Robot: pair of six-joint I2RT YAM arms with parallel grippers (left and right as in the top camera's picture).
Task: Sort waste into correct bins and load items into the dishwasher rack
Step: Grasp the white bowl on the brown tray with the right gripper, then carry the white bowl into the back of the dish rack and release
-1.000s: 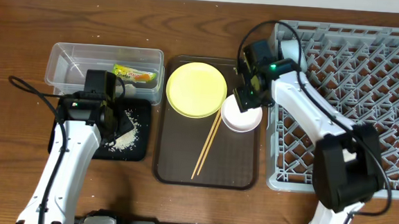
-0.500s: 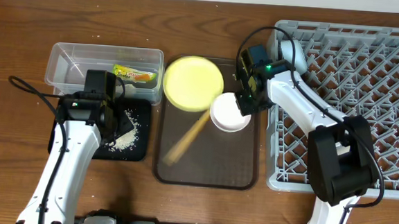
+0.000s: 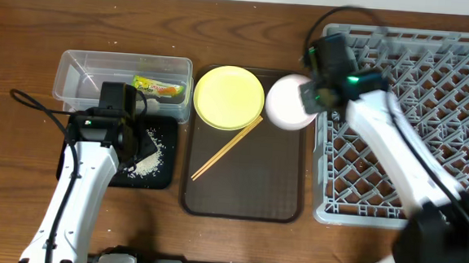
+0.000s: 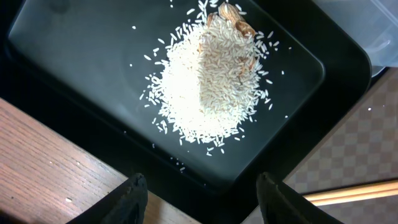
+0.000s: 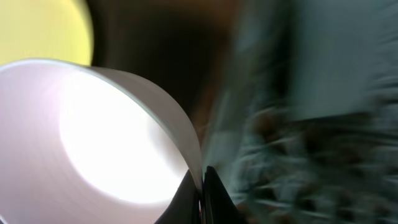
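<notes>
My right gripper [image 3: 308, 96] is shut on the rim of the white bowl [image 3: 289, 103], holding it tilted above the brown tray's right edge, beside the dishwasher rack [image 3: 414, 134]. In the right wrist view the bowl's wall [image 5: 93, 143] is pinched between the right gripper [image 5: 202, 182] fingers. The yellow plate [image 3: 229, 98] and the chopsticks [image 3: 227, 150] lie on the brown tray. My left gripper [image 4: 202, 186] hangs open over the black tray [image 4: 81, 56] with the rice heap [image 4: 214, 81]. The snack wrapper [image 3: 159, 87] lies in the clear tub [image 3: 91, 74].
The brown serving tray [image 3: 247, 193] lies between the bins and the rack. The black tray [image 3: 163, 176] lies just in front of the clear tub. The rack view from the right wrist is blurred by motion.
My right gripper has shut on the white bowl and carried it up and right, off the tray toward the rack. The plate and chopsticks got shifted. The left arm has not moved.
</notes>
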